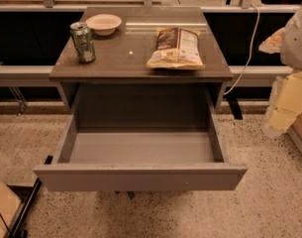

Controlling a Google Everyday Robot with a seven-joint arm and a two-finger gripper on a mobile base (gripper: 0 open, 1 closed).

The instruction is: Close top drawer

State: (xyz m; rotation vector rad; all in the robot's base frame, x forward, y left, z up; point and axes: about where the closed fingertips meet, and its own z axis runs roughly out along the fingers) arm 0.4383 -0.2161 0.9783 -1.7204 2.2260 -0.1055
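Speckled floor, with a dark rail behind. Bench (116,63): its top carries a green can (82,42), a pale bowl (104,24) and a snack bag (176,48). Top drawer (140,178): pulled well out beneath the bench top, grey interior showing. Claw (285,105): at the right edge, well apart from the drawer; wide open.

One table (122,58), one drawer (140,178), one can (82,42), one bowl (103,24), one bag (175,48), one pincer (281,114) far right.

Open floor (155,214) fronts the top drawer (140,177) (pincer at the right edge).
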